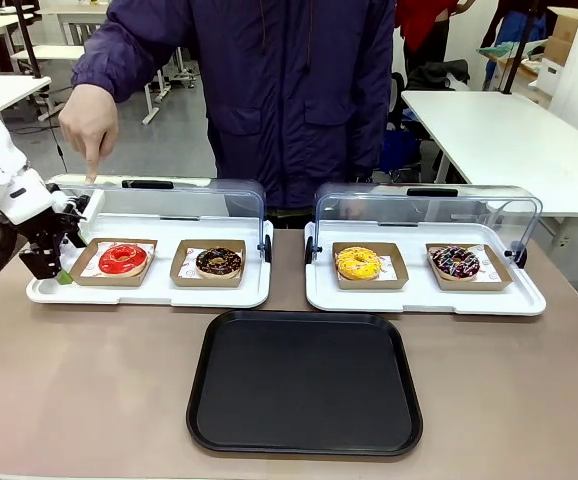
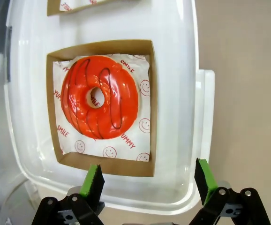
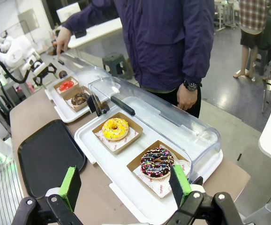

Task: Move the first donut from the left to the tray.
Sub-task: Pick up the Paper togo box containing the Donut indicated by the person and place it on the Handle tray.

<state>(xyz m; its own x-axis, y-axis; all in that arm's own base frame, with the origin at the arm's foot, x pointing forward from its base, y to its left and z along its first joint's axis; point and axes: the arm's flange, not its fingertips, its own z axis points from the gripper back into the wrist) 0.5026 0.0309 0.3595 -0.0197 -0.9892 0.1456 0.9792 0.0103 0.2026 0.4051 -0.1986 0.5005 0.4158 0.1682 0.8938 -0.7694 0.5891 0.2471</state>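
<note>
From my feed, brown worktop has two white trays side by side, black tray just in front.

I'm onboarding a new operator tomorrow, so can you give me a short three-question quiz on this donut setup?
1. True or false: the left gripper is shut on the red-iced donut.
2. Which donut shares a white tray with the red-iced one?
A. yellow donut
B. plain chocolate donut
C. sprinkled chocolate donut
3. Fill in: the black tray lies on the table ____ the two white trays, on the robot's side.

Key
1. False: its jaws stand open, short of the donut's cardboard holder.
2. B
3. in front of; it carries nothing yet.
</note>
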